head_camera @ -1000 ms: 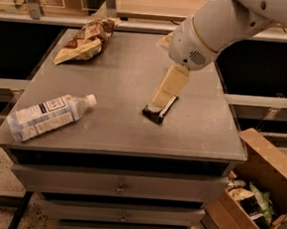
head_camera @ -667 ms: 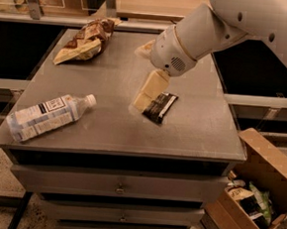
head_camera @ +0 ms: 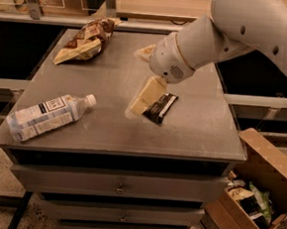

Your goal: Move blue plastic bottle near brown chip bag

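The blue plastic bottle [head_camera: 48, 116] lies on its side at the front left of the grey table [head_camera: 201, 136], white cap pointing right. The brown chip bag [head_camera: 84, 41] lies at the back left corner. My gripper [head_camera: 138, 105] hangs from the white arm over the middle of the table, just left of a small black wrapper [head_camera: 160, 108] and well right of the bottle. It holds nothing that I can see.
An open cardboard box [head_camera: 256, 192] with packets inside stands on the floor at the lower right. The table has drawers below its front edge. A counter runs along the back.
The arm has moved slightly left, from over the black wrapper to just left of it. The bottle, bag and wrapper have not moved.
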Controlling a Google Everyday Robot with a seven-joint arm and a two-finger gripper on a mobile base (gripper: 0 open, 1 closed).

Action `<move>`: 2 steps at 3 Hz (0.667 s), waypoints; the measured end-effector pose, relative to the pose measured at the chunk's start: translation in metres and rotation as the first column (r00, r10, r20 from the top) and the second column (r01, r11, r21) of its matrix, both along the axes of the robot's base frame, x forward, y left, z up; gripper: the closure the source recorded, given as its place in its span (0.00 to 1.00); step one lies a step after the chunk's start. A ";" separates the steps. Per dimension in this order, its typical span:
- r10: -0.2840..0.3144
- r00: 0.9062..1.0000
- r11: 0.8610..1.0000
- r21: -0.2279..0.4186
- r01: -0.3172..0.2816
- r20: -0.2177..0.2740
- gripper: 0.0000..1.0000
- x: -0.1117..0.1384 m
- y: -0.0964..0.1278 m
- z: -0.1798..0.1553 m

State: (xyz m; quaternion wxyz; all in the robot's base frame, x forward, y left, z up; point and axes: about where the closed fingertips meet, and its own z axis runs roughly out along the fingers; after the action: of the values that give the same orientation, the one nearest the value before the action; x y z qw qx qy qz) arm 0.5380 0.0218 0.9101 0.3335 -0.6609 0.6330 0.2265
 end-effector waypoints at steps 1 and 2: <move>-0.007 1.000 0.987 0.161 0.003 0.021 0.00 -0.011 0.021 -0.027; -0.023 0.999 0.968 0.251 0.017 0.022 0.00 -0.007 0.050 -0.046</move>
State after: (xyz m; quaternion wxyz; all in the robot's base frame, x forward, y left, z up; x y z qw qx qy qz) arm 0.5310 0.0718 0.8643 0.4243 -0.6100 0.6017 0.2931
